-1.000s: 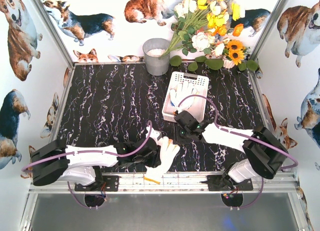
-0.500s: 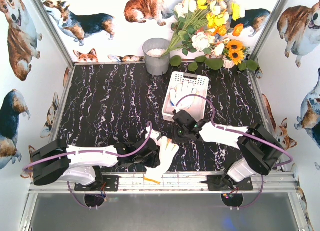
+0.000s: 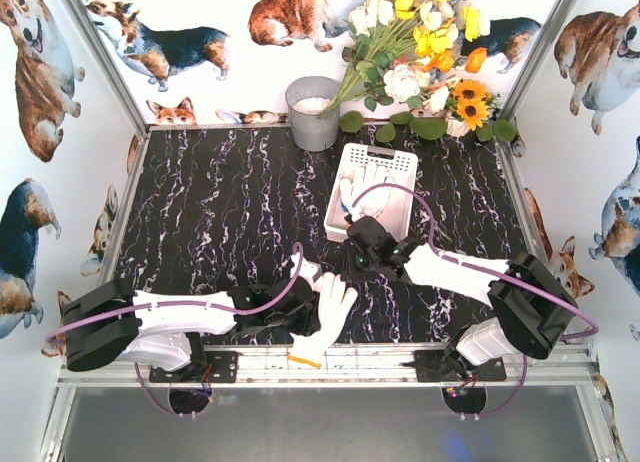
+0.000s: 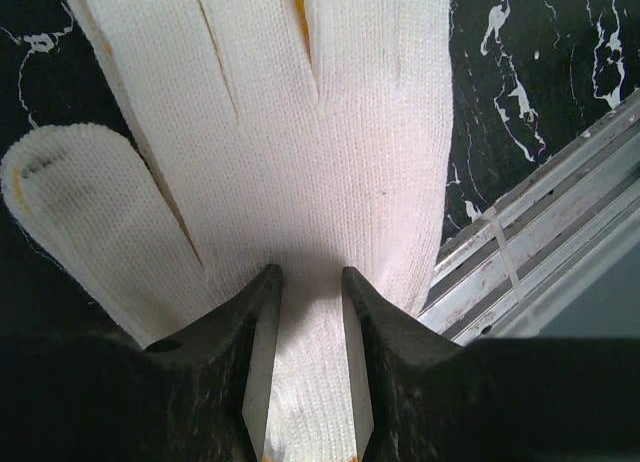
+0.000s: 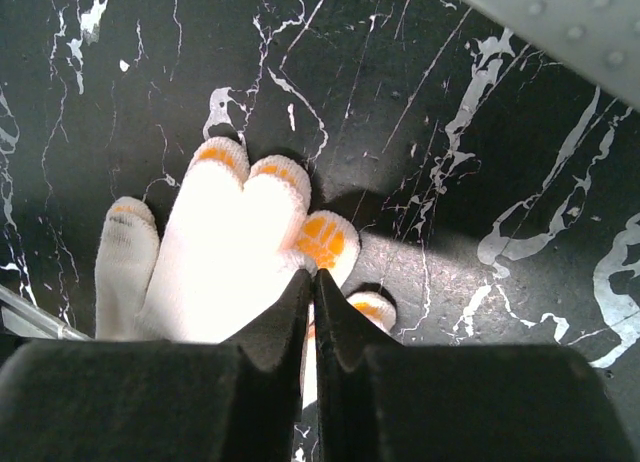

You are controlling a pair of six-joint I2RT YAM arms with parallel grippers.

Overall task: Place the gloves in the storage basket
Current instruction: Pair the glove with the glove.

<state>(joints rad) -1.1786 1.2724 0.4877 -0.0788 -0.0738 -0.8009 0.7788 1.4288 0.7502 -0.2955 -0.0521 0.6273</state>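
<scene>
The white glove point(image 3: 328, 317) lies at the table's point(image 3: 220, 212) 6 o'clock edge, its yellow cuff end reaching onto the front rail point(image 3: 380, 354). The left gripper point(image 4: 308, 274) bears on the glove's palm, jaws a narrow gap apart with cloth between them. Whether they pinch it cannot be told.

The right gripper point(image 5: 313, 274), jaws pressed together and holding a bit of glove cloth, hangs over the glove's fingertips, near the storage basket's point(image 3: 380, 157) near rim. The basket sits just 1 o'clock of centre and holds a second glove point(image 3: 368, 190).

Bare marble stretches from 9 to 11 o'clock. A grey bucket point(image 3: 313, 112) stands at the far edge, 12 o'clock.
</scene>
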